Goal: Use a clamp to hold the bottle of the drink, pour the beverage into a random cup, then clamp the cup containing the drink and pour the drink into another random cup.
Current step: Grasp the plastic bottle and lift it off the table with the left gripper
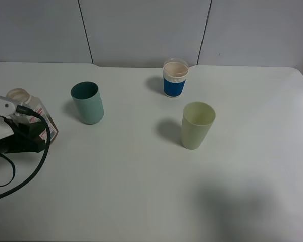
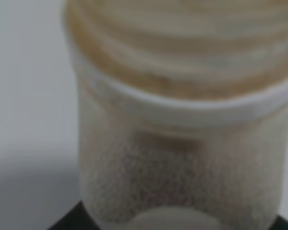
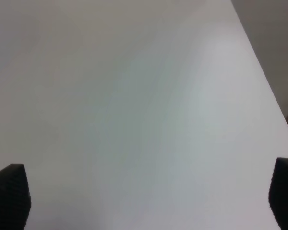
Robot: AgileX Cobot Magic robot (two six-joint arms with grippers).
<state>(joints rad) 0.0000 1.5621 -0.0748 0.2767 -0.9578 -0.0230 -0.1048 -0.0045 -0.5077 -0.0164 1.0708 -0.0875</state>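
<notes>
While the bottle (image 1: 29, 108) is held at the far left of the white table (image 1: 141, 191), three cups are seen standing upright and apart from it. The bottle is pinched by the jaws of the left gripper (image 1: 39, 127), which are closed against its body below the wide, uncapped mouth. A black cable (image 1: 42, 157) is looped from that arm across the table's near left corner.

From the left wrist the bottle (image 2: 182, 158) is seen so close that nearly the whole view is filled and blurred. Its threaded neck, tinted brownish, and its clear wall can be made out. Whether the bottle's base is resting on the table cannot be told.

A teal-green tumbler (image 1: 87, 103) is placed near the bottle, to its right in the high view. A blue cup (image 1: 175, 78) with a white ribbed band at its rim is set further back, near the middle of the table. A pale yellow-green tumbler (image 1: 197, 125) is set in front of the blue cup and slightly to its right, the two being near but not touching.

The right gripper (image 3: 146, 196) is not caught by the high camera. In its own wrist view its two black fingertips (image 3: 9, 199) are spread wide apart, and only bare table is seen between them. A soft shadow (image 1: 232, 206) is cast on the table's near right part.
</notes>
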